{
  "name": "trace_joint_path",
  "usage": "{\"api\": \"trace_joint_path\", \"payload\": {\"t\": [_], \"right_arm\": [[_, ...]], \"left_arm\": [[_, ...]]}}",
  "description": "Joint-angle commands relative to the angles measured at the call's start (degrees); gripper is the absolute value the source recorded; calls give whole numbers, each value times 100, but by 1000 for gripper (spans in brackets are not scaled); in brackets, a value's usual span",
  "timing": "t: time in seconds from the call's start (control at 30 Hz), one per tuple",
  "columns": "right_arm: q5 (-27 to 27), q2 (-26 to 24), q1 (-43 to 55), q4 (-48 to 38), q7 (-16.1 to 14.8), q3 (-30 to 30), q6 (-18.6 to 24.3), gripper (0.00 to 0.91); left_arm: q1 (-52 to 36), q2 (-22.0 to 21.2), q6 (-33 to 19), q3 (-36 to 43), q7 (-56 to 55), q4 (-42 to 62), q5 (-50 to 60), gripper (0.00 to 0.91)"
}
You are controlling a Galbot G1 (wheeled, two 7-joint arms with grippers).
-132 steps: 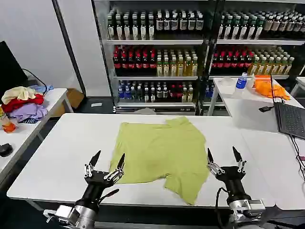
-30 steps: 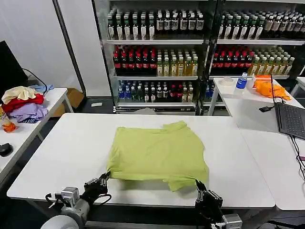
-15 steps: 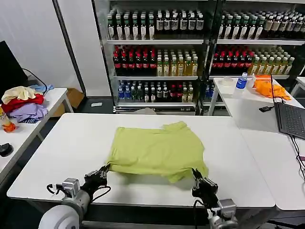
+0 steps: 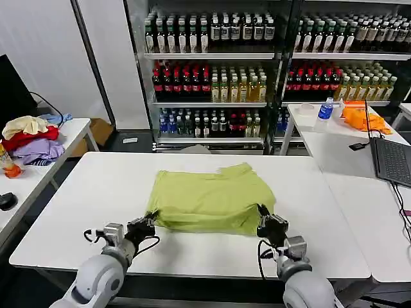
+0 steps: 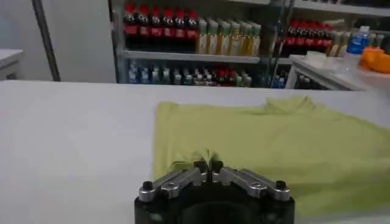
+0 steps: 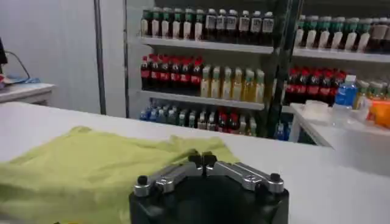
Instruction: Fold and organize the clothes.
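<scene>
The lime yellow-green short-sleeved T-shirt of thin soft fabric [image 4: 209,199] lies in the middle of the broad white rectangular table [image 4: 96,192], its near side doubled over toward the far side so that the near edge is a rounded fold running straight from one gripper to the other; the collar points to the right, and the far edge lies flat on the tabletop. The left gripper [image 4: 145,226] sits at the near left corner of that fold, its black fingers pinched together on a small bunch of the fabric, as the left wrist view shows [image 5: 209,165]; the right gripper [image 4: 264,224] sits at the near right corner, fingertips pressed together [image 6: 203,160] and the cloth drawn up to them. Both corners are lifted a little off the table. Bare white tabletop lies all round the shirt: a wide strip on the left, another on the right, a band beyond the far sleeve, and a wider one between the fold and the table's near edge. Behind stand the glass-fronted shelves of bottled drinks [image 4: 212,70]; on a side table to the left lies a heap of cream, red and lavender garments [image 4: 31,140]; to the right, a bright orange cloth [image 4: 363,117] and an open dark laptop [image 4: 392,160].
</scene>
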Motion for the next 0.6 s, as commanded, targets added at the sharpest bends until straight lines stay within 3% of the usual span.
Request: {"api": "trace_joint_path", "payload": {"t": [0.03, 0.1, 0.13, 0.17, 0.2, 0.23, 0.6], "right_arm": [[-149, 43, 620, -776, -77, -233, 97, 0], [-215, 89, 574, -823, -64, -259, 46, 0], [-238, 100, 564, -838, -61, -265, 31, 131], [-266, 115, 553, -855, -68, -274, -9, 796], [-278, 129, 542, -879, -75, -287, -30, 907], [-287, 143, 531, -891, -74, -292, -30, 907], [-284, 178, 251, -701, -161, -110, 71, 907]], "left_arm": [[-684, -173, -18, 446, 1, 777, 83, 30], [-711, -206, -29, 458, 4, 828, 95, 30], [-717, -218, -31, 457, 6, 837, 97, 272], [-725, -225, -40, 458, 11, 846, 99, 474], [-732, -238, -86, 450, 15, 845, 96, 856], [-731, -245, -117, 442, 17, 839, 97, 907], [-443, -257, -306, 177, -38, 624, 161, 907]]}}
